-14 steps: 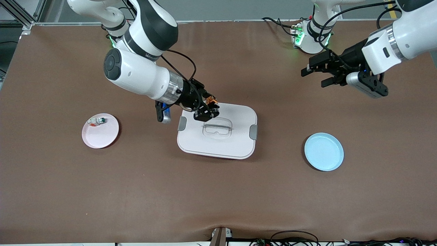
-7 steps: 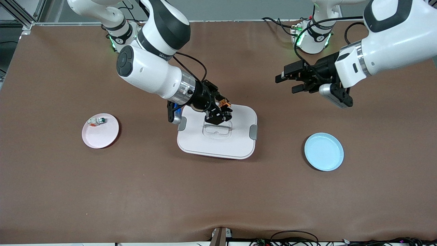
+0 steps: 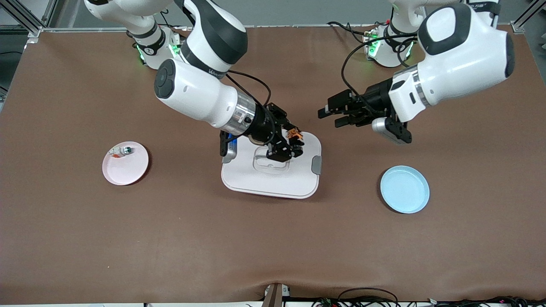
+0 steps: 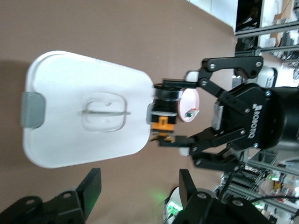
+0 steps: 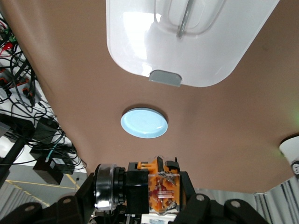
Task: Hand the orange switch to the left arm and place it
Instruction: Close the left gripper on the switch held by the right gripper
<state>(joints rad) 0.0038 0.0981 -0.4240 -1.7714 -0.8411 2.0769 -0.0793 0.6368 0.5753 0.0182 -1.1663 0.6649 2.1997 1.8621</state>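
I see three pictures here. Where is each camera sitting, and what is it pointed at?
Front view: high across the table, facing both arms; the right gripper carries the orange switch over the box.
Left wrist view: on the left arm's wrist, its own left gripper at the edge, looking at the box and the right gripper.
Right wrist view: on the right wrist, above the light-blue plate.
All three show the box and the switch.
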